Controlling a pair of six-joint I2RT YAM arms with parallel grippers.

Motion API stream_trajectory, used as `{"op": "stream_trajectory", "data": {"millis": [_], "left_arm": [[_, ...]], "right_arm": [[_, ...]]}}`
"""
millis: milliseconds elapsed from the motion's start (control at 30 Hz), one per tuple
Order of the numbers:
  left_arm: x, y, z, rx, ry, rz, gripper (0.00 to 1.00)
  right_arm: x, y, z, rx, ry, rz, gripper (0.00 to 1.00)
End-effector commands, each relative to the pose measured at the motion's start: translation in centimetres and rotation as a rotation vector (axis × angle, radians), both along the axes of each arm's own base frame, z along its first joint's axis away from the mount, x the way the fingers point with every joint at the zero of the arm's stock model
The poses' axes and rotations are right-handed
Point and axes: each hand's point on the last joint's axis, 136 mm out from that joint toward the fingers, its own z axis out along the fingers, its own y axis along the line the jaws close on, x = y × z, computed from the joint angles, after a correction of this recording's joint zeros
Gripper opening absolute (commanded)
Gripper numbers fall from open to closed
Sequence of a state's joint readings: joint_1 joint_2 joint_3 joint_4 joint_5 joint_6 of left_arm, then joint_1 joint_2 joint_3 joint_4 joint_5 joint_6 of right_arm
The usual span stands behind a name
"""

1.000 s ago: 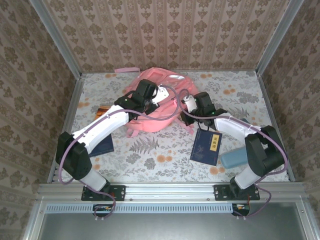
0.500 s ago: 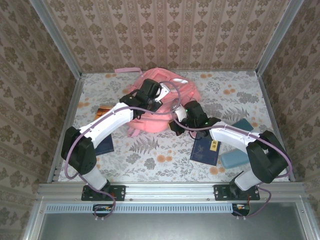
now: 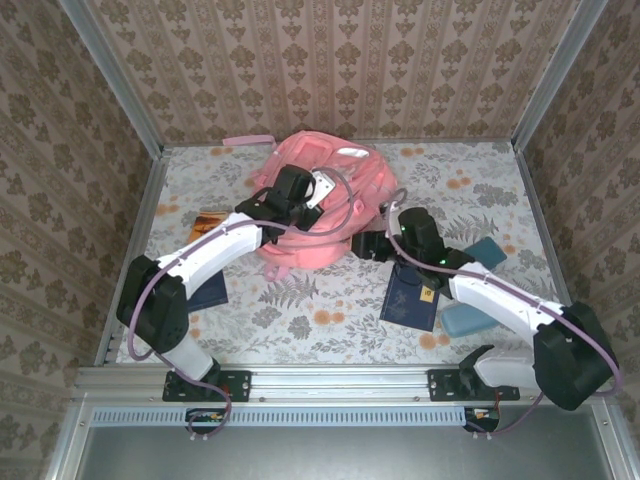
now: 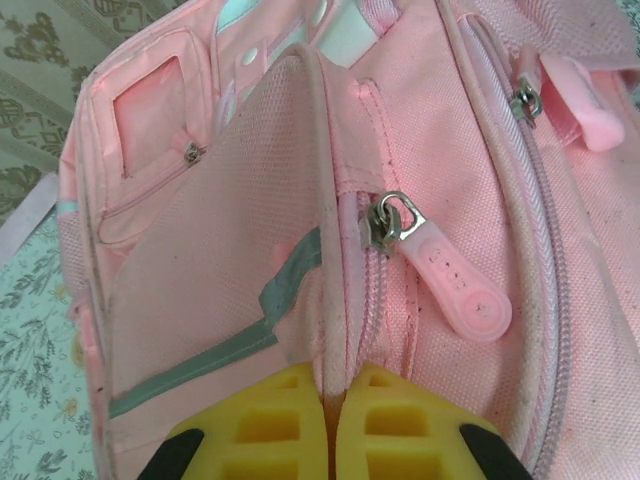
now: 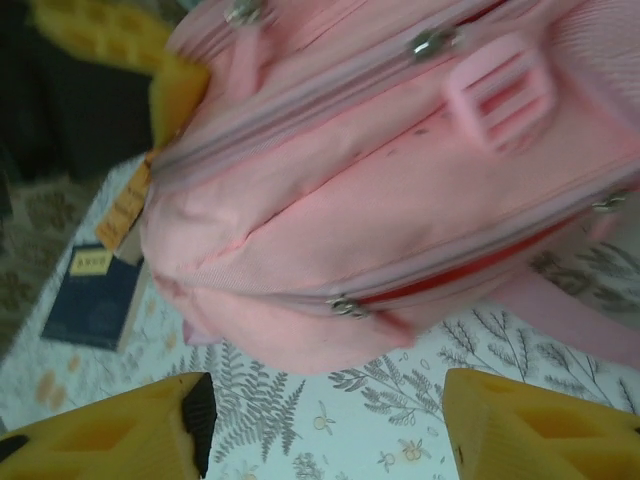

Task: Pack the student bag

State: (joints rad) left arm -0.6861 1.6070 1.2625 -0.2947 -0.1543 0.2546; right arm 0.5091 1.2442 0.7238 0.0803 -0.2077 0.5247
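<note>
Pink and bulky, the student bag is lying at the back middle of the floral counter. I am seeing my left hand clamping tight on a ridge of the bag's fabric beside a zip pull. My right hand is hanging just in front of the bag, jaws standing wide, gripping nothing. A dark blue book is lying near that arm.

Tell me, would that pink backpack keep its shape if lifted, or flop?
Probably floppy: the backpack is soft fabric, and a fold is pinched in the left end effector. Its slumped outline suggests little inside, so it is likely light. Pushed, it would probably crumple and drag, not roll.
</note>
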Motion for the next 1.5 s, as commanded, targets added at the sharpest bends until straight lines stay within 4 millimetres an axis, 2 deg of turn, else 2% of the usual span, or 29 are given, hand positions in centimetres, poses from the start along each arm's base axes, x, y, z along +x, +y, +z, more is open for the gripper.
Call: {"op": "stream_trajectory", "data": {"millis": [0, 133, 267, 300, 433, 667, 900, 1000, 1067, 1267, 1467], "left_arm": [[0.7, -1.1, 6.4, -0.163, -0.153, -0.018, 0.0], [0.6, -1.4, 6.4, -0.18, -0.149, -0.031, 0.0], [0.3, -1.5, 6.6, -0.195, -0.15, -0.045, 0.0], [0.2, -1.5, 6.6, -0.197, -0.148, -0.048, 0.0], [-0.1, -1.5, 6.5, -0.205, -0.145, -0.054, 0.0], [-0.6, -1.7, 6.6, -0.227, -0.13, -0.069, 0.0], [-0.5, -1.6, 6.2, -0.216, -0.127, -0.063, 0.0], [-0.2, -1.3, 6.1, -0.205, -0.135, -0.044, 0.0], [-0.3, -1.4, 6.3, -0.207, -0.137, -0.051, 0.0], [-0.3, -1.5, 6.4, -0.206, -0.142, -0.059, 0.0], [-0.5, -1.5, 6.1, -0.203, -0.134, -0.065, 0.0]], "right_arm": [[0.5, -2.4, -0.9, 0.113, 0.184, -0.197, 0.64], [1.2, -2.5, -1.8, 0.231, 0.368, -0.296, 0.63], [2.0, -0.9, -2.4, 0.355, 0.507, -0.32, 0.59], [2.4, -0.2, -3.3, 0.381, 0.536, -0.314, 0.57], [4.4, 1.6, -3.3, 0.471, 0.563, -0.293, 0.52], [6.0, 2.7, -3.2, 0.554, 0.558, -0.28, 0.46], [5.8, 2.0, -3.8, 0.57, 0.558, -0.31, 0.46], [5.4, 1.2, -3.9, 0.565, 0.549, -0.335, 0.52], [5.3, 0.9, -3.8, 0.565, 0.542, -0.342, 0.53], [6.0, 0.7, -2.7, 0.648, 0.503, -0.339, 0.47], [6.2, 0.0, -2.3, 0.664, 0.488, -0.355, 0.48]]}}
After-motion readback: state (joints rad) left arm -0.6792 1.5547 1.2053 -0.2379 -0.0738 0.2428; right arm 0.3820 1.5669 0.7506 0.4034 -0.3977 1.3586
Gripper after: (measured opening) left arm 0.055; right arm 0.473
